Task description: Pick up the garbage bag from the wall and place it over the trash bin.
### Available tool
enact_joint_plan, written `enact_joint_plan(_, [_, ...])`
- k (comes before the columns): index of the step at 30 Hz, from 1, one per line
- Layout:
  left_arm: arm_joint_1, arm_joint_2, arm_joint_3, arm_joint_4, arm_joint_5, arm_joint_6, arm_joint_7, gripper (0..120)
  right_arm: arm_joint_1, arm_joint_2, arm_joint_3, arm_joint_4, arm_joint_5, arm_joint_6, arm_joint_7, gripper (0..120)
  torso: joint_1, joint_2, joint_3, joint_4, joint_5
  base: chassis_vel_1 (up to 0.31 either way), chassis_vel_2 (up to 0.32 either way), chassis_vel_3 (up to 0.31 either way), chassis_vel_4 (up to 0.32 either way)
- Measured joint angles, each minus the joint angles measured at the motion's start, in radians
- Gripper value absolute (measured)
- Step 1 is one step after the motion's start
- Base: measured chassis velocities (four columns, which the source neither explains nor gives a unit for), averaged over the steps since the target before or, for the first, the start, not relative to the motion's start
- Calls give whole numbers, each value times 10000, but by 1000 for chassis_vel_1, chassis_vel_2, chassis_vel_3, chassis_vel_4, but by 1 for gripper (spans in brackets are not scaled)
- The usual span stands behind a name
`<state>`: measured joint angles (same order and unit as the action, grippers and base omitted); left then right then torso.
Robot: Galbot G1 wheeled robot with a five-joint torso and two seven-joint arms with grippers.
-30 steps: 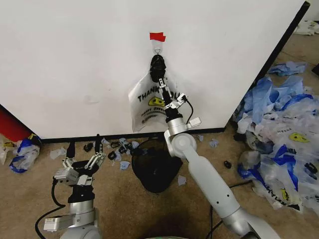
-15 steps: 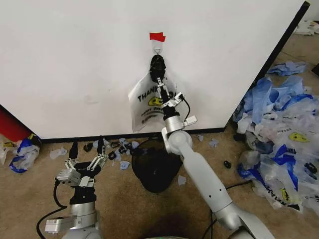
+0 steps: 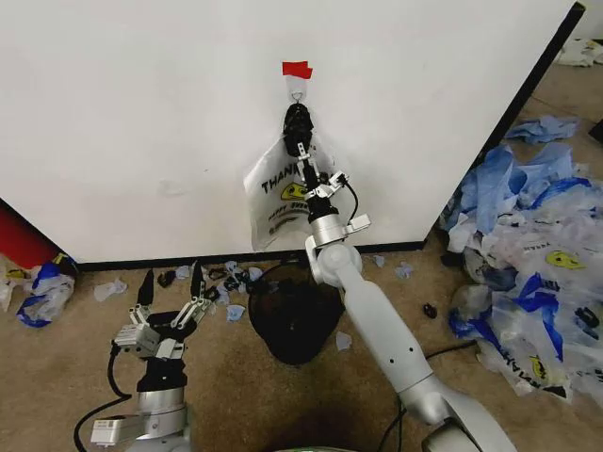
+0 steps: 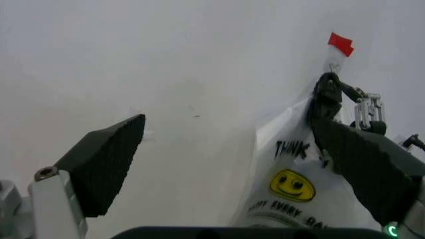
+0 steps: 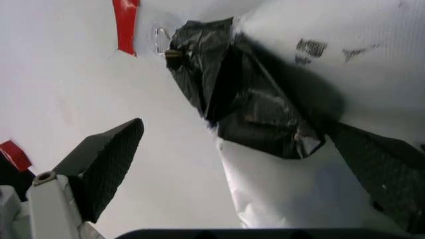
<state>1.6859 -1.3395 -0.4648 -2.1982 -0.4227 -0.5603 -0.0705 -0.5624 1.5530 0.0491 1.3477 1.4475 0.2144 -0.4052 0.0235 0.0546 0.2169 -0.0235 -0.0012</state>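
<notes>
- Black ribbed fingers (image 5: 106,164) of the right gripper (image 3: 301,143) stand apart around the garbage bag (image 3: 279,193)'s dark knotted top, not yet closed.
- The bag hangs from the hook (image 3: 298,95) on the far wall (image 3: 141,113).
- The left gripper (image 3: 170,292), fingers spread, waits near left.
- The trash bin (image 3: 294,320) stands below, uncovered; judged early: grasp, lift-off and fitting remain.

Both arms are smooth, rounded silver-grey tubes with bulbous joints. Each ends in a black wrist collar and a bare-metal bracket. The left end effector (image 3: 172,290) and right end effector (image 3: 301,148) carry black wedge fingers (image 4: 106,169) with ribbed pads and small screws. Thin black cables loop beside each wrist.
</notes>
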Motion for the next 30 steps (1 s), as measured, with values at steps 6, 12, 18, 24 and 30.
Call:
enact_joint_plan(6, [140, -77, 17, -139, 58, -3, 7, 100, -36, 59, -56, 47, -105, 1, -16, 93, 0, 0, 0, 0, 0, 0, 0, 0, 0])
enact_joint_plan(12, [238, -79, 64, -158, 151, -47, 22, 100, -19, 44, 48, 53, -203, 37, -35, 78, 0, 0, 0, 0, 1, 0, 0, 0, 0])
enact_joint_plan(18, [250, 11, 128, -123, 161, -61, 38, 100, -39, 26, 206, 11, -438, 168, -36, 53, 0, 0, 0, -1, 1, 0, 0, 0, 0])
enact_joint_plan(24, [215, 71, 164, -93, 153, -52, 43, 100, -31, 40, 222, -64, -445, 178, -66, 32, 0, 0, 0, -1, 1, 0, 0, 0, 0])
enact_joint_plan(30, [192, 105, 191, -93, 131, -32, 44, 100, -28, 64, 206, -66, -434, 163, -99, 11, 0, 0, 0, -1, 0, 0, 0, 0, 0])
